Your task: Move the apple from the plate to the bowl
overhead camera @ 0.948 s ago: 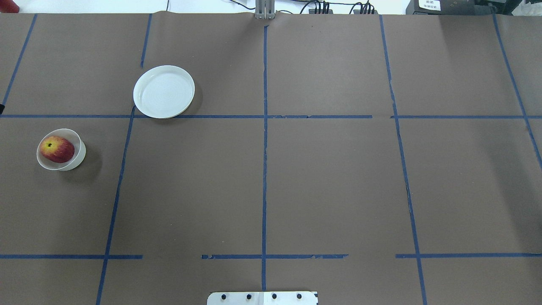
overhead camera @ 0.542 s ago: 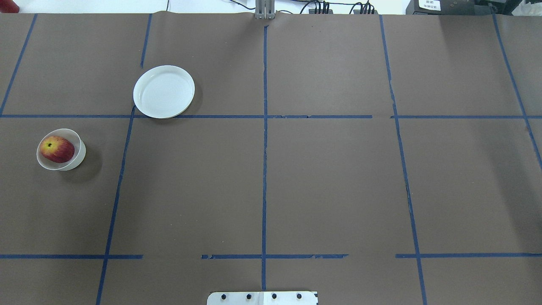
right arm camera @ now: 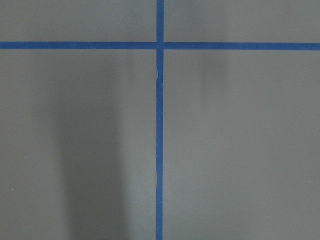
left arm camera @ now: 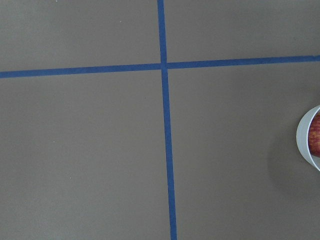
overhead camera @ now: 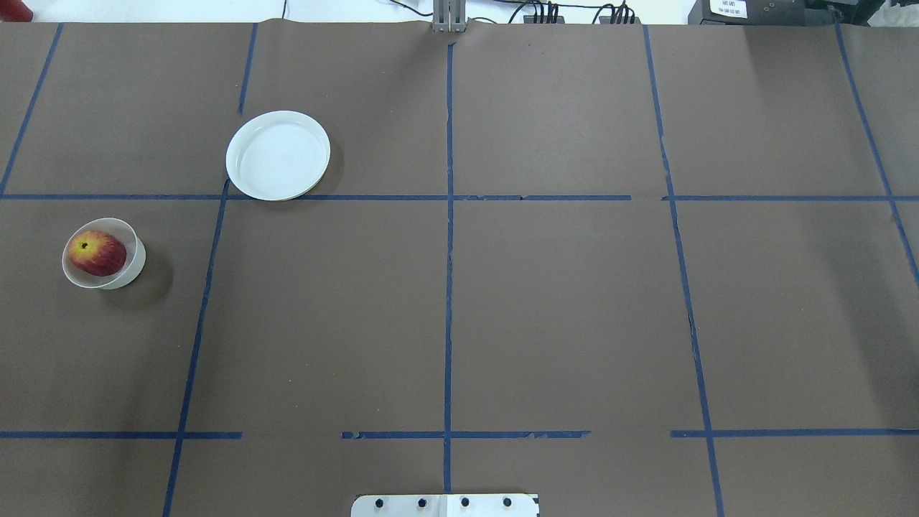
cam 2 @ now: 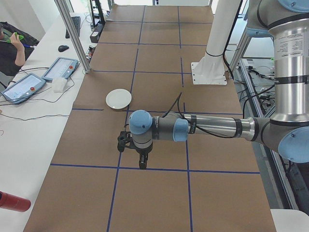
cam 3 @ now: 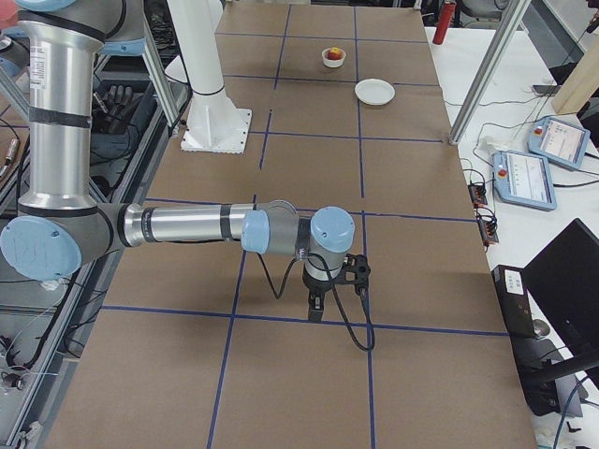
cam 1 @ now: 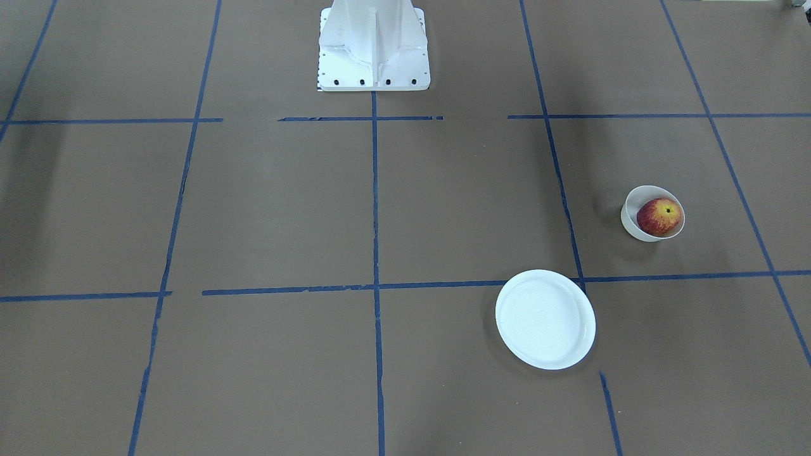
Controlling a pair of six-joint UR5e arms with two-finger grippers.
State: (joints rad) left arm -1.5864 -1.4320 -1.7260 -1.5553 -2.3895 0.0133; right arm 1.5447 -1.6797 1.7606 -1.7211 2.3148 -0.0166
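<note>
Overhead exterior shows me the small red apple seated in the deep off-white bowl, off the flat white plate. I judge the job done, hence the left gripper and right gripper hang well apart from it; I cannot tell how their jaws stand.

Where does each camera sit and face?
Front-facing: across the table, facing the robot's pedestal; no arms.
Overhead: behind the robot, looking down; only its base plate.
Exterior left: table end; left arm and left gripper.
Exterior right: opposite end; right arm and right gripper.
Left wrist: down at tape, bowl edge.
Right wrist: down at tape only.
Shared by front-facing and overhead: apple, bowl, plate.
</note>
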